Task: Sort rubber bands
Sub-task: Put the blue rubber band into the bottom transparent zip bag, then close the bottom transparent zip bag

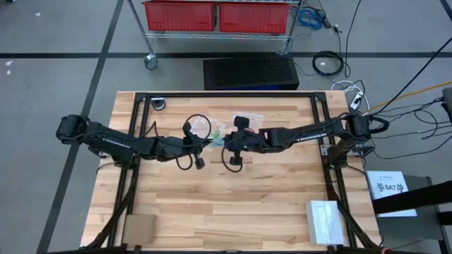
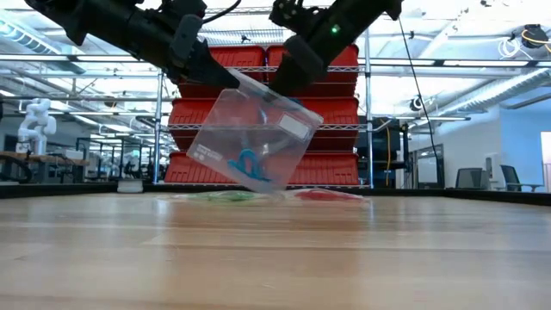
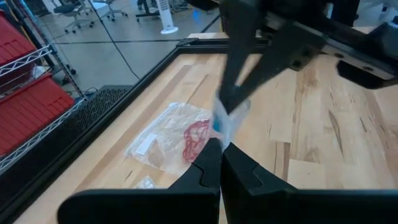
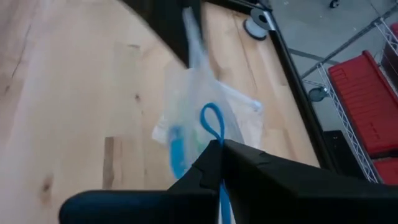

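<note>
Several bands: I see blue rubber bands [image 2: 246,164] bunched in the low corner of a clear zip bag [image 2: 255,138] that hangs tilted above the table [image 2: 275,258].
Blue loop: from my right wrist camera one blue band [image 4: 211,121] shows as a loop right at my right fingertips.
Red bands: a red bunch [image 3: 196,138] lies inside a second clear bag [image 3: 168,134] flat on the wood, under and behind the lifted one.
Green bands: a green patch [image 2: 225,196] lies on the table next to the red one, seen low and blurred.
Lifted bag: held by its upper edge, one corner dipping close to the table.
Left gripper [image 2: 207,73]: fingers pressed together on the bag's top edge, on its left end in my low camera.
Right gripper [image 2: 284,82]: fingers also closed, pinching a blue band at the bag's mouth just beside the left one.
Arms: both reach in to meet over the far middle of the table.
Background: red bins [image 1: 215,15] on a wire rack beyond the table.
</note>
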